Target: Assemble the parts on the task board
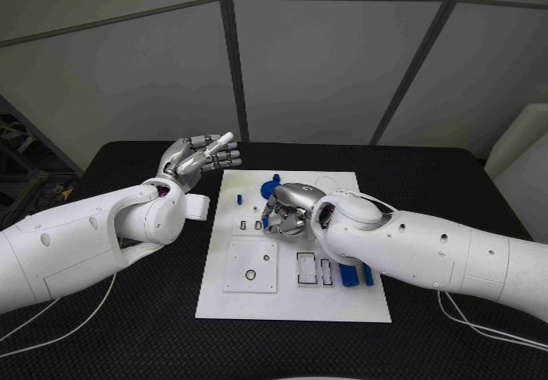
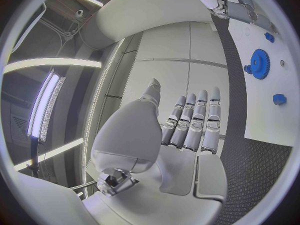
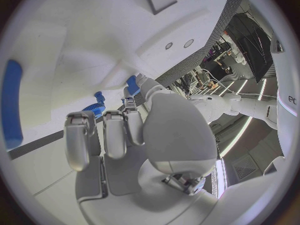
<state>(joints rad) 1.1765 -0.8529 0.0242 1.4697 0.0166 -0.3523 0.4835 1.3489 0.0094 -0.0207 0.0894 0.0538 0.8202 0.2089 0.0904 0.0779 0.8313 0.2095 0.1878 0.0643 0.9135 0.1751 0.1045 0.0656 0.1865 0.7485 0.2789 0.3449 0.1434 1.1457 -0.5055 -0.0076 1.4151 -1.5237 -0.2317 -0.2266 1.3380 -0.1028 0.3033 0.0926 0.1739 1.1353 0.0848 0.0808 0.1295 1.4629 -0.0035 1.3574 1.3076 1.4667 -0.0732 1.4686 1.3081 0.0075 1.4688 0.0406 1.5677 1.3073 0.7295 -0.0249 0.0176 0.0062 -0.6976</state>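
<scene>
hidden: blue gear (image 1: 269,188) partly behind right robot hand (image 1: 288,210) | its grasp: unclear, perhaps empty

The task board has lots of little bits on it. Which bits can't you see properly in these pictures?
- Head view: the right hand covers the middle of the task board, so whether its fingers hold a part is hidden.
- Head view: the blue gear is half hidden behind that hand.
- Head view: the blue bars are partly under the right arm.
- Left wrist view: the left hand is raised and holds nothing; the board is cut off at the edge.
</scene>
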